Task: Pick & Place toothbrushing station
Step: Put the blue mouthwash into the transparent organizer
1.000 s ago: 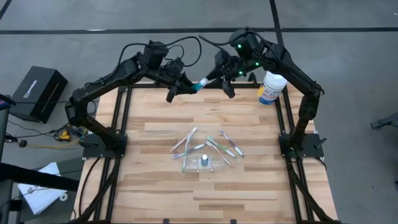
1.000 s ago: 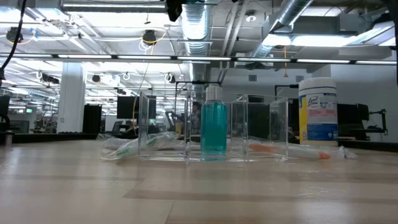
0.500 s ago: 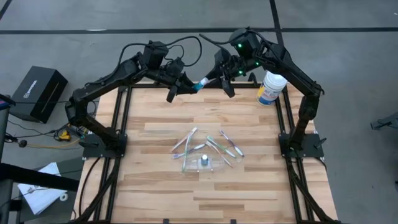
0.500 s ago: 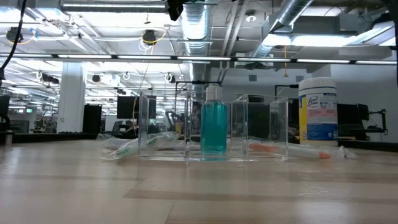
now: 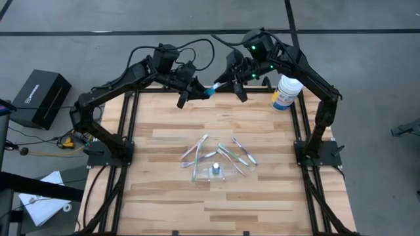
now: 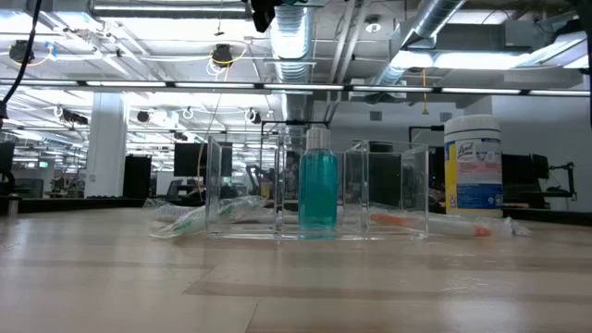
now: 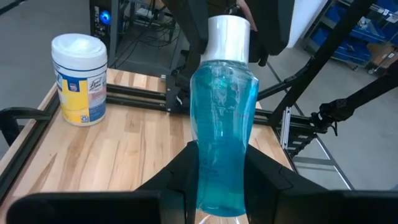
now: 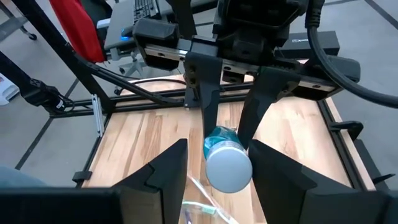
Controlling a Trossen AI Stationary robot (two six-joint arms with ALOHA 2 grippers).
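Teal bottle [image 7: 221, 130] unmoved in left tool [image 7: 217, 177]

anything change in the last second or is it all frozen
Almost nothing. The left gripper still holds the blue bottle up over the table's far edge, and the right gripper still sits around its white cap. The clear container, toothbrushes and white tub lie unmoved.

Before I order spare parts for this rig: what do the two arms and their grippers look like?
Both arms are matte black, built of slim jointed links on black bases bolted to a black frame. Black cables loop over the left arm and right arm. Green lights glow near the right wrist. The left gripper and right gripper each have two flat, angular black fingers.
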